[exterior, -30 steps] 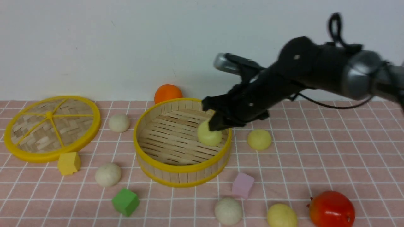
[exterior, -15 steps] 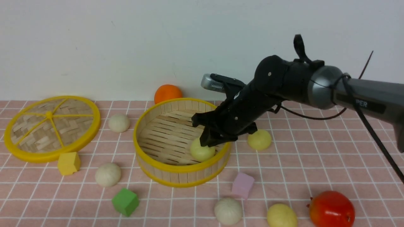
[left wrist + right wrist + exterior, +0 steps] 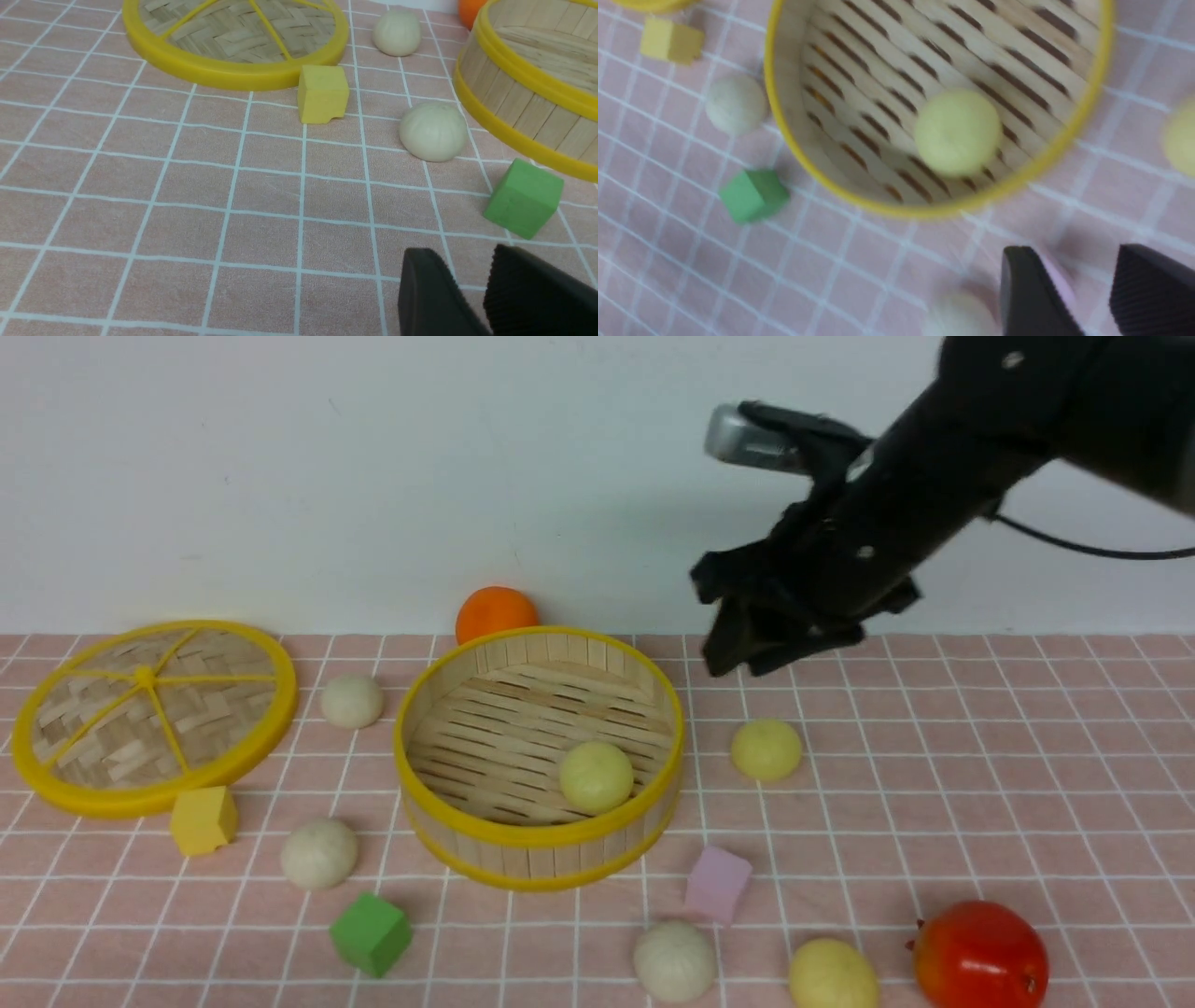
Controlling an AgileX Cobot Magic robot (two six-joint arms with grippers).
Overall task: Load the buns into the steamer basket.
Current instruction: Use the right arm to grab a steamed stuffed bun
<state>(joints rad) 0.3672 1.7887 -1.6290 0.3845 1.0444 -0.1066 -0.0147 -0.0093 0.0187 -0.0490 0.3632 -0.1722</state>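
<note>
Pink checked cloth (image 3: 934,784) under a white wall (image 3: 280,476). Nearest, the left gripper (image 3: 462,261) hangs with jaws apart, holding nothing. One yellow bun (image 3: 597,777) lies in the steamer basket (image 3: 523,835), toward its 4 o'clock; five other buns (image 3: 766,749) sit outside. At the basket's 2 o'clock the right gripper (image 3: 747,649) hovers, jaws wide, empty.

Note that your right wrist view is blurred throughout, that the orange fruit (image 3: 495,611) sits partly hidden behind the steamer basket (image 3: 537,861), and that the left gripper (image 3: 463,261) shows only its finger ends, the rest cut off at the view's edge.
</note>
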